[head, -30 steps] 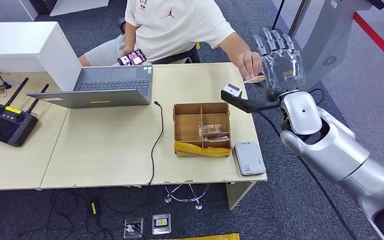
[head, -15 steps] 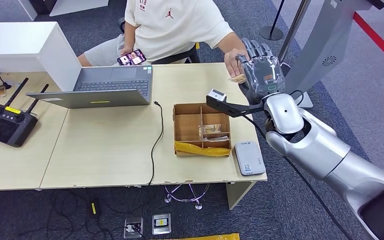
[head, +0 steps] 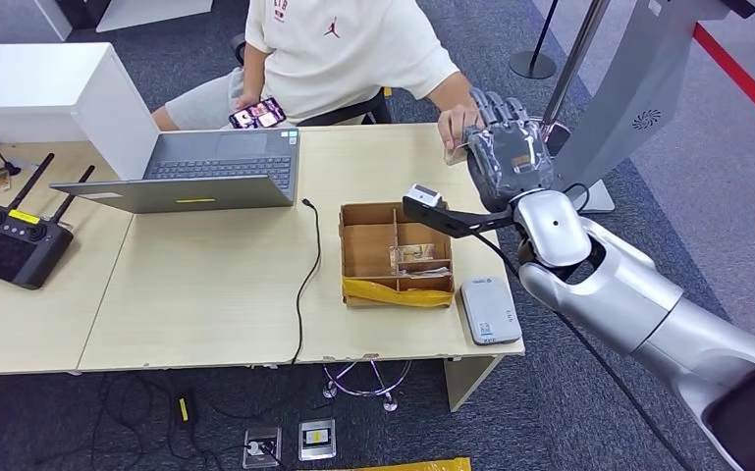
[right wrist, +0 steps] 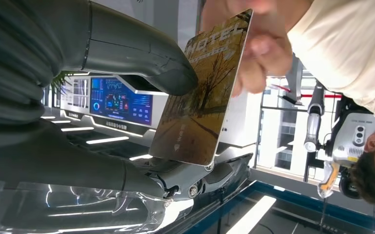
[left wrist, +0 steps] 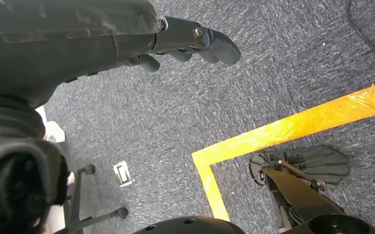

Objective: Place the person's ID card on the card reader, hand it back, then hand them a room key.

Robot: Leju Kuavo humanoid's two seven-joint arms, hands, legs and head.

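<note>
My right hand (head: pixel 506 147) is raised over the table's far right corner and holds a room key card (right wrist: pixel 202 92) printed with "HOTEL" and a tree picture, thumb on one face and fingers (right wrist: pixel 195 183) under it. The person's hand (right wrist: pixel 253 53) grips the card's far end. From the head view the card (head: pixel 451 155) shows as a sliver between the person's hand (head: pixel 457 123) and mine. The grey card reader (head: pixel 491 309) lies near the table's front right corner. My left hand (left wrist: pixel 195 39) hangs over the carpet, holding nothing.
A brown compartment box (head: pixel 368 245) with cards (head: pixel 414 255) sits beside the reader. An open laptop (head: pixel 191 172) and its cable (head: pixel 306 265) lie at the middle, a black controller (head: pixel 15 245) at the left. The seated person (head: pixel 339 49) holds a phone (head: pixel 258 114).
My right hand has closed on the card. The person's hand has stayed on the card and moved with it.
</note>
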